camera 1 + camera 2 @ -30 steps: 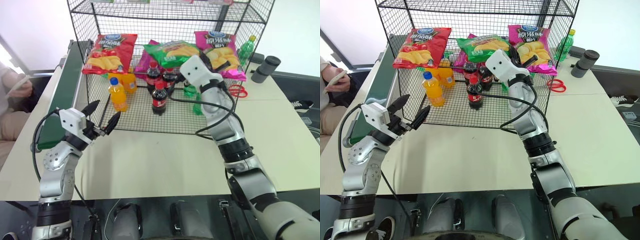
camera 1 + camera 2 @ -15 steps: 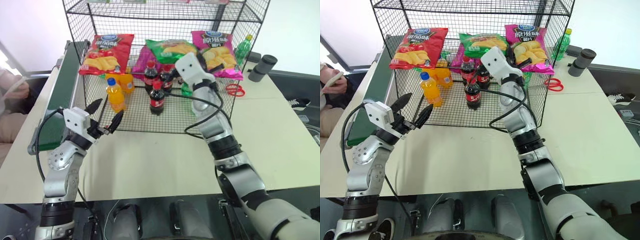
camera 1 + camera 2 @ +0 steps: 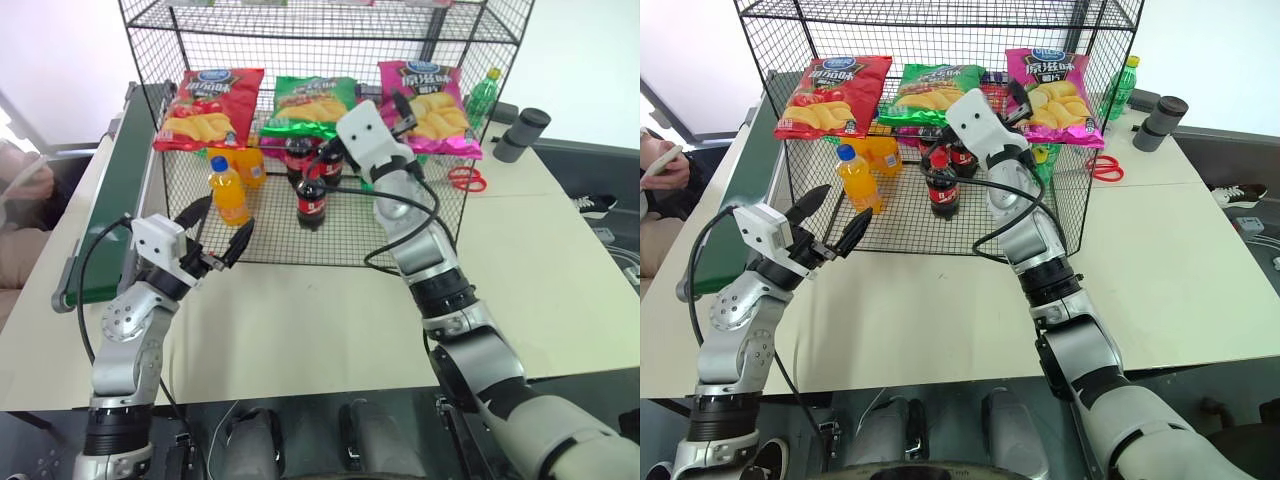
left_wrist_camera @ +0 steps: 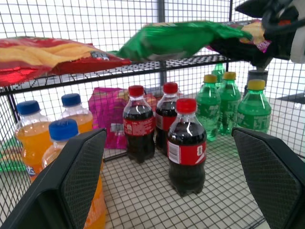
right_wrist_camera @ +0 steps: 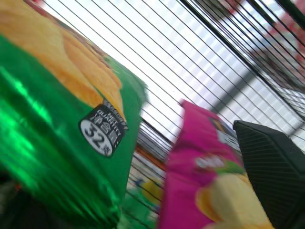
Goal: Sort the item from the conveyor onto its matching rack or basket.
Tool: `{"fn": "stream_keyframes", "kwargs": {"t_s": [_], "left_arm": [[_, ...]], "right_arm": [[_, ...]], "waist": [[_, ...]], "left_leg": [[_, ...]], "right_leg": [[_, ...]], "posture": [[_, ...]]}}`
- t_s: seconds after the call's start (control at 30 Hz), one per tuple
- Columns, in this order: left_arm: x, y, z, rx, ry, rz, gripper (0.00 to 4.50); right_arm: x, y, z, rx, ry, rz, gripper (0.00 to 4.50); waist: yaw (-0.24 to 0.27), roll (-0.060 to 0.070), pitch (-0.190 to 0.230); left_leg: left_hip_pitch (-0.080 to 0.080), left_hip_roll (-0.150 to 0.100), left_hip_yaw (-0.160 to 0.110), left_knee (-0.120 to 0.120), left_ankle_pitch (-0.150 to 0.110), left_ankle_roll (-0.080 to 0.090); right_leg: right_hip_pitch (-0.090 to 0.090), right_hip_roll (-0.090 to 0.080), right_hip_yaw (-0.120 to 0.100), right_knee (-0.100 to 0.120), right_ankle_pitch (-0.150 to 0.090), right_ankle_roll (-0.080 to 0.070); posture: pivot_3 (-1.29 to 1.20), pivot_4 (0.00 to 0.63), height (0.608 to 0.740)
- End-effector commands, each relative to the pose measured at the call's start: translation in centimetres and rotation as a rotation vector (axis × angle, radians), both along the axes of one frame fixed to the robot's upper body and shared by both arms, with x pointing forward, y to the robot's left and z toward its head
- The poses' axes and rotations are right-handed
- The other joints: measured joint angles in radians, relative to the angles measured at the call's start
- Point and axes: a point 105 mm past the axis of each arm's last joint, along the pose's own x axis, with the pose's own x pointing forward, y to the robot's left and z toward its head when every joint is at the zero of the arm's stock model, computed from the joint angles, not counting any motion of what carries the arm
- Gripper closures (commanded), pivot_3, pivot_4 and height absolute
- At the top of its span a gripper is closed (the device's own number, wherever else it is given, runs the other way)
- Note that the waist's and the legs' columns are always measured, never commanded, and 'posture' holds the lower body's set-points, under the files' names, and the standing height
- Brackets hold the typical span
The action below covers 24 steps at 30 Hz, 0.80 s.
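The left gripper point(image 3: 221, 228) hovers wide open, empty, at seven o'clock of the rack point(image 3: 300, 225). The green crisp bag point(image 3: 307, 101) lies on its shelf at twelve; light, crinkly, slippery, best pinched by an edge. The right gripper point(image 3: 385, 108) stands open, released.

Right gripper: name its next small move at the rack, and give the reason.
Probably draw the right gripper straight back out of the rack. Its fingers look open, and the green crisp bag lies on the shelf between the red crisp bag and the pink crisp bag, so the placing seems done.
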Motion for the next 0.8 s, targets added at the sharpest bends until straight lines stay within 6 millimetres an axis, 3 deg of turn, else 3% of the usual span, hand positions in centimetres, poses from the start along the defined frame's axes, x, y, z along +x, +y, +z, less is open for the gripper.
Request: {"fn": "stream_keyframes", "kwargs": {"t_s": [0.03, 0.27, 0.63, 0.8], "left_arm": [[-0.4, -0.3, 1.4, 0.005, -0.057, -0.005, 0.00], [-0.2, -0.5, 1.6, -0.002, -0.056, -0.017, 0.00], [-0.2, -1.4, 1.6, -0.002, -0.049, -0.043, 0.00], [-0.2, -1.5, 2.1, -0.009, -0.054, -0.046, 0.00]], "right_arm": [[-1.6, 0.8, 1.8, -0.005, -0.056, 0.088, 0.02], [-2.2, -0.8, 0.3, -0.094, -0.012, 0.076, 0.02], [-2.1, -3.6, -0.2, 0.058, 0.093, 0.058, 0.02], [-3.2, -4.3, -0.9, -0.026, 0.103, 0.068, 0.02]], "waist": [[0.001, 0.000, 0.000], [0.001, 0.000, 0.000], [0.002, 0.000, 0.000], [0.003, 0.000, 0.000]], "left_leg": [[0.000, 0.000, 0.000, 0.000, 0.000, 0.000], [0.000, 0.000, 0.000, 0.000, -0.001, 0.001], [0.000, 0.000, 0.000, 0.000, -0.003, 0.004], [0.000, 0.000, 0.000, 0.000, -0.003, 0.005]], "right_leg": [[0.000, 0.000, 0.000, 0.000, 0.000, 0.000], [0.000, 0.000, 0.000, 0.000, 0.000, 0.000], [0.000, 0.000, 0.000, 0.000, 0.000, 0.000], [0.000, 0.000, 0.000, -0.001, 0.000, 0.000]], "posture": [[0.00, 0.150, 0.740], [0.00, 0.150, 0.740], [0.00, 0.150, 0.740], [0.00, 0.150, 0.740]]}}
